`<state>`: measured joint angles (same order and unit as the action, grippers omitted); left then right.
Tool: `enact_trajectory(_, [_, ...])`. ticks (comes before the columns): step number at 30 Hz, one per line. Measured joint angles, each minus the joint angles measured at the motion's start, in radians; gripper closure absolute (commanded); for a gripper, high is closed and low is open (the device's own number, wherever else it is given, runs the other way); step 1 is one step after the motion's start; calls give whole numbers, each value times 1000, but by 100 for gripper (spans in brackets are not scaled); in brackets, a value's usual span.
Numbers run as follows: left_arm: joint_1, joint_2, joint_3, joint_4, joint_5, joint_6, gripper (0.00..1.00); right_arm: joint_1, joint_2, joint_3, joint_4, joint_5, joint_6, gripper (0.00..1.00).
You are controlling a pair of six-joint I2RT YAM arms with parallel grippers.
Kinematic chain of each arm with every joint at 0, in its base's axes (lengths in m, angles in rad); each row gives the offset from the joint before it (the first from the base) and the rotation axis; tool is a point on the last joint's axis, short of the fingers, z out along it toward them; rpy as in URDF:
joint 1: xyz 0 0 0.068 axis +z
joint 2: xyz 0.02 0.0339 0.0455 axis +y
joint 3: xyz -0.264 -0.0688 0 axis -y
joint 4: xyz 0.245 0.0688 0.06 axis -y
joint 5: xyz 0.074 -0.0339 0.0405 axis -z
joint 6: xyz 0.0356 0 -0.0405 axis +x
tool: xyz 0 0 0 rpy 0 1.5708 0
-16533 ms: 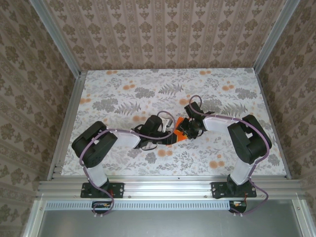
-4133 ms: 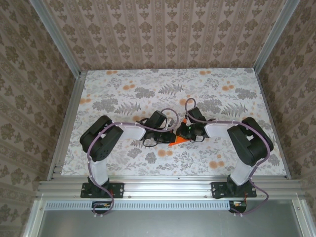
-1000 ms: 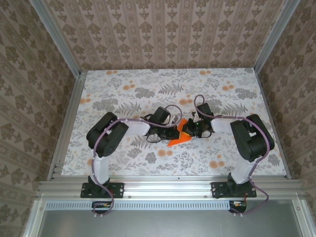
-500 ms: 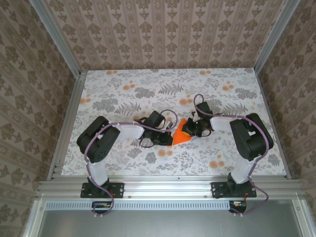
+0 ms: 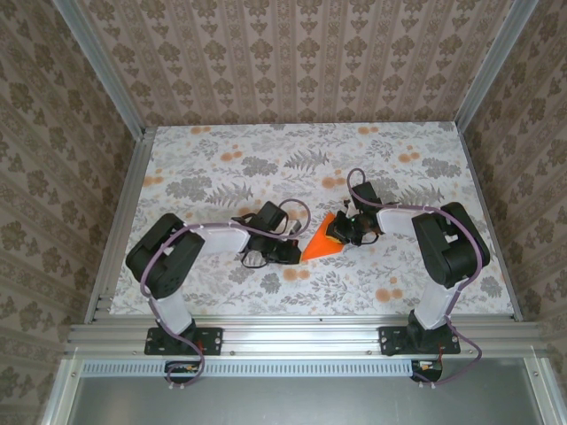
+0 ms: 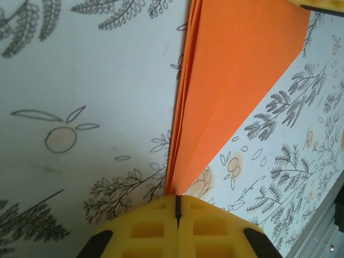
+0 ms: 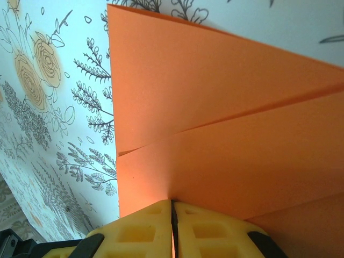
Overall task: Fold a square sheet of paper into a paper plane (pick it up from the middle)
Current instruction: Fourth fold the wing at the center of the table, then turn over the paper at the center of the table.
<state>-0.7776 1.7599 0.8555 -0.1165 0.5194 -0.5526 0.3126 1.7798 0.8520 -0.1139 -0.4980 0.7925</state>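
Observation:
The square sheet of paper (image 5: 321,244) is folded into a bright orange pointed triangle at the middle of the table, its tip aimed to the near left. My right gripper (image 5: 339,234) is shut on its wide right end; in the right wrist view the orange layers (image 7: 215,107) run into the closed yellow fingers (image 7: 134,226). My left gripper (image 5: 295,254) sits at the pointed tip. In the left wrist view its yellow fingers (image 6: 145,226) are pressed together, and the paper (image 6: 236,80) narrows to a stack of layers ending at their seam. No paper shows between them.
The floral tablecloth (image 5: 221,168) covers the table, with patterned walls on three sides. Aluminium rails (image 5: 120,221) run along the left, right and near edges. The near rail shows at the corner of the left wrist view (image 6: 322,236).
My left gripper has slid to the near left along the paper, from its middle out to the pointed tip. The right gripper has kept its hold on the wide end.

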Motion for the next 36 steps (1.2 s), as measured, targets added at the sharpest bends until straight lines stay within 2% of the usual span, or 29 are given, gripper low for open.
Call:
enact_trajectory(3, [5, -17, -6, -24, -11, 1, 98, 0, 0, 0, 0, 0, 0, 88])
enact_trajectory(5, [14, -37, -12, -55, -19, 0, 94, 0, 0, 0, 1, -1, -2, 85])
enact_trajectory(11, [46, -122, -8, -79, -22, -15, 78, 0, -38, 0, 2, -3, -19, 67])
enact_trajectory(17, [47, -142, 35, -43, -52, -33, 65, -1, -216, 16, -36, 23, -40, 50])
enact_trajectory(21, [46, -140, 40, -25, -91, -42, 56, -5, -348, 13, -69, 112, -31, 42])
enact_trajectory(27, [44, -128, 64, -10, -147, -53, 44, -25, -371, -48, -78, 202, 21, 40])
enact_trajectory(31, [44, -125, 70, -9, -197, -58, 31, -24, -301, -61, -52, 203, 65, 43])
enact_trajectory(36, [44, -125, 70, -11, -259, -60, 24, -15, -191, -61, -1, 184, 103, 47])
